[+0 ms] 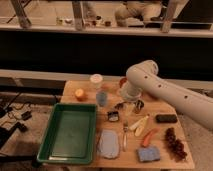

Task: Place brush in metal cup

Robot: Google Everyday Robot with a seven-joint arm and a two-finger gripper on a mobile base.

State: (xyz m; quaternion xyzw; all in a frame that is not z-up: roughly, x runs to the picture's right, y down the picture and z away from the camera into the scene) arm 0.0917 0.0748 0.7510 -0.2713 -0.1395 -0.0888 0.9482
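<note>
Right of the green tray (46, 135), a shiny metal cup (139, 105) is set away from the table (112, 89) edges, the open-fingered gripper (128, 103) beside it.

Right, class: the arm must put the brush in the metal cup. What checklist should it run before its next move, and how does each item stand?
1. Gripper open, nothing in it: ok; it hangs well above the middle of the table.
2. Metal cup within reach: ok, right beside the gripper.
3. Metal cup upright, mouth free: cannot tell.
4. Brush found: cannot tell; the slim pale-handled tool by the grey cloth may be it.
5. Blue cup out of the way: ok, it stands apart, beyond the gripper from the metal cup.
</note>
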